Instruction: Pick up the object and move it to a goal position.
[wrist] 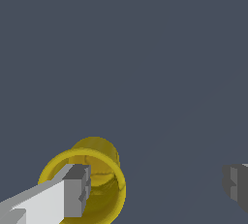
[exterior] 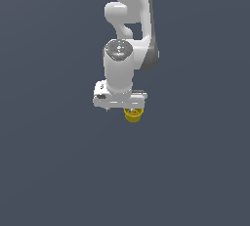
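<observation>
plain dark grey surface, no edges visible. my gripper spread wide, one finger over rim of yellow cup; cup directly beneath gripper, not clamped.

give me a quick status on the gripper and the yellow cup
Gripper open, fingers wide apart. One finger sits over the yellow cup mouth, other finger clear of it. Cup not gripped. Nothing else in view.

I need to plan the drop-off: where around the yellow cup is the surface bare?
The grey surface is bare on every side of the yellow cup. The only crowded spot is at the cup itself, where the open end effector has one finger over its rim.
</observation>
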Controlling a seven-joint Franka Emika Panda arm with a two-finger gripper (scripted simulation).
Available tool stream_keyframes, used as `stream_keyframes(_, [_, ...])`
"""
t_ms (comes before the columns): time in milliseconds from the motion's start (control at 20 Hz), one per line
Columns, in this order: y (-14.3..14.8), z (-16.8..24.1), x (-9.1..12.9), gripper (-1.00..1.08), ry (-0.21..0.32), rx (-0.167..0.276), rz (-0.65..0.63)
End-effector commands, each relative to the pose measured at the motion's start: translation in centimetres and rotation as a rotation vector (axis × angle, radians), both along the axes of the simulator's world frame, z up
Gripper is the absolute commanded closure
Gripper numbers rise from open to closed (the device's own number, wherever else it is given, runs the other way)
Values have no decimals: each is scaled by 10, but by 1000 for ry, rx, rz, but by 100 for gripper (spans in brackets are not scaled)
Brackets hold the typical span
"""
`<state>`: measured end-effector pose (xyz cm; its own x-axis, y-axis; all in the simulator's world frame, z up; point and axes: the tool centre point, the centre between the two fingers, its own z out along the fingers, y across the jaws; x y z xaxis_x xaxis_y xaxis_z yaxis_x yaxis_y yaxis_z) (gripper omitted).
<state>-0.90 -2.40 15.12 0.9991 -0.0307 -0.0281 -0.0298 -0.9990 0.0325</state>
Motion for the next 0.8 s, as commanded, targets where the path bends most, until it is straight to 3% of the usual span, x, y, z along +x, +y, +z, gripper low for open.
stream_keyframes(0, [0, 0, 0, -20, 0, 0, 0])
stream_keyframes(750, [-1, -8, -9, -20, 6, 20, -22])
